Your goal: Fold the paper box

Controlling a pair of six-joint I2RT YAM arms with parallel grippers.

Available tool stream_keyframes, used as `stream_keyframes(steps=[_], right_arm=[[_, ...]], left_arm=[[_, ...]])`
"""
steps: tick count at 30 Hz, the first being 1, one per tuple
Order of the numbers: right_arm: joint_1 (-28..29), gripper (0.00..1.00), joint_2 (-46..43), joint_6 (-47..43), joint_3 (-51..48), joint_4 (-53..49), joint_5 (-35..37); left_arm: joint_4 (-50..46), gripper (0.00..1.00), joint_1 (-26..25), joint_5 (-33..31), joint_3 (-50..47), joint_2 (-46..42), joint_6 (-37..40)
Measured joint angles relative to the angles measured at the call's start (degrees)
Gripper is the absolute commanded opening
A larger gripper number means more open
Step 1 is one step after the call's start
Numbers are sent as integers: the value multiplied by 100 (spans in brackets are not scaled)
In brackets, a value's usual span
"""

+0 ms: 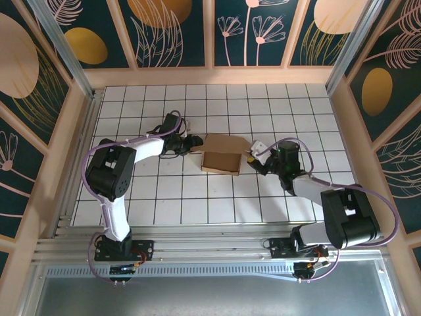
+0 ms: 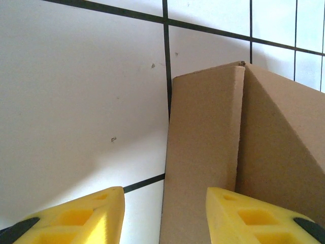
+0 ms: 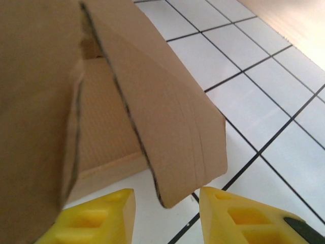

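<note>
Box (image 1: 220,160) sits mid-table (image 1: 164,197) between both arms. Left gripper (image 1: 195,142) hangs released at its left wall. Right gripper (image 1: 250,157) is released too, with a flap (image 3: 167,127) between its jaws.

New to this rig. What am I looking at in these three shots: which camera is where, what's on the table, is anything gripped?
Two small robot arms are bolted at the near edge of a white tiled table. The overhead picture looks down from above and behind them, with the left arm on the left. Between the arms lies the paper box. It is brown cardboard, partly folded, with a flap standing behind its square base. The other two pictures come from a camera on each wrist, so each shows its own yellow fingers at the bottom. The left gripper is open at the box's left side, with the edge of an upright wall between its fingers. The right gripper is open too, and a flap's corner hangs in its gap. Neither looks clamped on the cardboard.
</note>
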Motion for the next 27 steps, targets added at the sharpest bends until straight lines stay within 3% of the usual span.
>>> stream_keyframes(steps=[4,18,27], right_arm=[[0,35,50,111,133,81,-103],[-153,45,149,184,286,79,313],[-151,43,269,151,444,83,262]], left_arm=[[44,46,0,42,-83,-2,31],[31,46,-20,31,-229,-7,111],[24,45,-20,11,-229,-7,127]])
